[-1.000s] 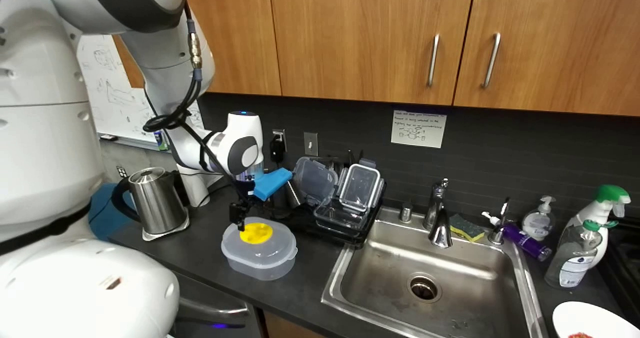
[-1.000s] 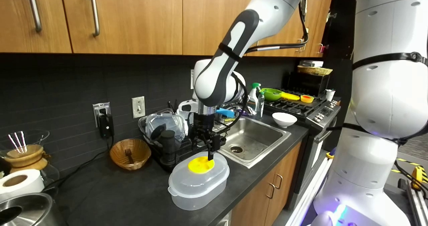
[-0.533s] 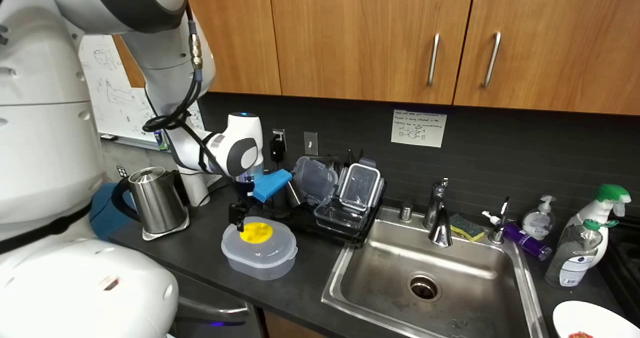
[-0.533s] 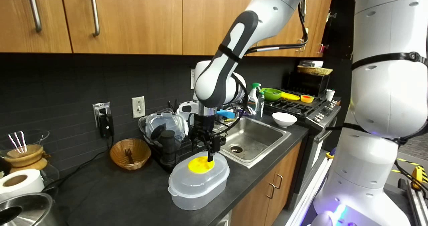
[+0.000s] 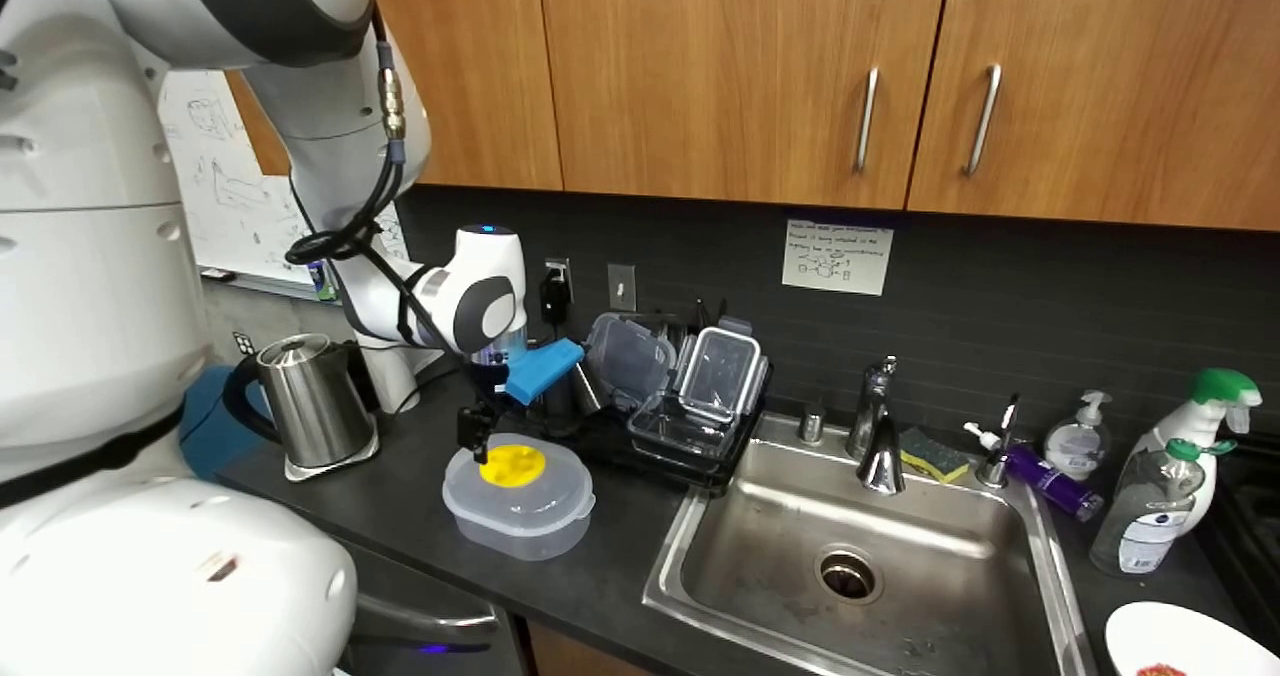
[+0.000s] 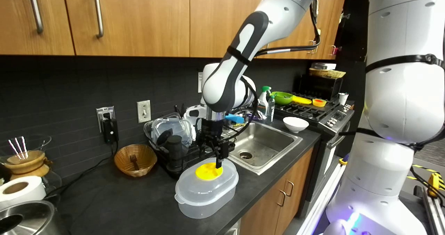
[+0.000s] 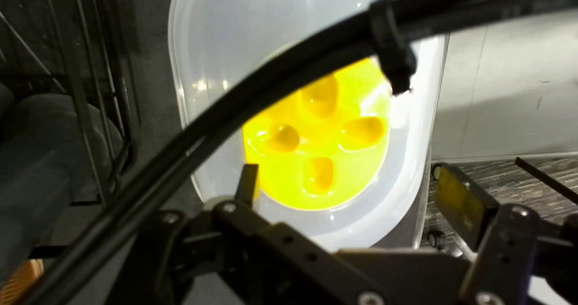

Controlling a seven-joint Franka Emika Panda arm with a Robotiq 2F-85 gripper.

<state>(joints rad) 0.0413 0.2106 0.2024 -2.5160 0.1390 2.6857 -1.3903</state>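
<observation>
Translucent container point(image 6: 205, 194), oval and upright, stood on the countertop point(image 6: 111, 200) in both exterior views, its lid point(image 5: 520, 508) bearing a dimpled yellow disc point(image 7: 311, 158); in an exterior view the sink point(image 5: 755, 571) lay to its right, the kettle point(image 5: 318, 406) to its left and the dish rack point(image 5: 724, 474) far and to the right. Over the lid, the gripper point(image 7: 354, 187) had its fingers point(image 7: 465, 208) spread wide apart and gripped nothing. In the wrist view one finger hung just beside the disc's left edge and the other showed past the container's right edge, though contact with the lid could not be told.
</observation>
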